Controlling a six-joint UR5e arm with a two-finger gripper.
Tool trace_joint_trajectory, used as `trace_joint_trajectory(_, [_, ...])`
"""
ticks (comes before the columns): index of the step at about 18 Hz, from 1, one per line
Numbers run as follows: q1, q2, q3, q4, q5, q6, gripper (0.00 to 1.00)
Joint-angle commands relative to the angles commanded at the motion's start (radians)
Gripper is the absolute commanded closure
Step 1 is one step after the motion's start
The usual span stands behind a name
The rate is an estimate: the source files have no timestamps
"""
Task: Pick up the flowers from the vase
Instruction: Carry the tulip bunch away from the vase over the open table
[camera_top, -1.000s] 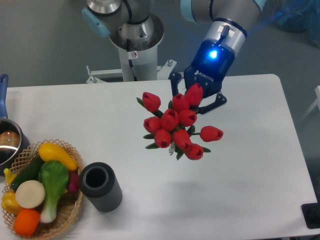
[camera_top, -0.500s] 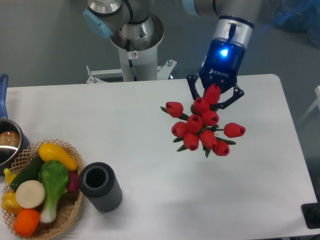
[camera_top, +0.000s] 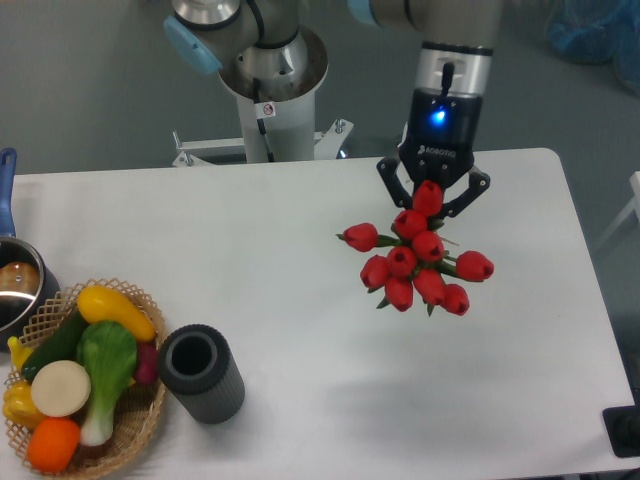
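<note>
The flowers (camera_top: 418, 258), a bunch of red tulips with green leaves, hang in the air over the right half of the white table. My gripper (camera_top: 432, 197) is shut on the bunch from above, its dark fingers on either side of the topmost blooms; the stems are hidden behind the blooms. The vase (camera_top: 201, 372), a short dark grey ribbed cylinder with a black mouth, stands with nothing in it near the table's front left, far from the gripper.
A wicker basket (camera_top: 135, 428) with yellow, green, white and orange vegetables sits left of the vase. A steel pot (camera_top: 14, 290) with a blue handle is at the left edge. The robot's base column (camera_top: 270, 90) rises behind the table.
The gripper has carried the tulips to the right and slightly toward the front, further from the vase. The wrist now stands more upright. The vase and basket have not moved.
</note>
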Motion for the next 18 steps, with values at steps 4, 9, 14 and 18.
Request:
trace_joint_trajectory(4, [-0.005,-0.011,-0.017,-0.002,0.044,0.002,1.00])
trace_joint_trajectory(9, [-0.089,-0.100,0.041,-0.032,0.190,0.049,1.00])
trace_joint_trajectory(14, [-0.130,-0.167,0.139,-0.136,0.255,0.074,0.98])
trace_joint_trajectory(18, [-0.149,-0.213,0.190,-0.189,0.312,0.104,0.97])
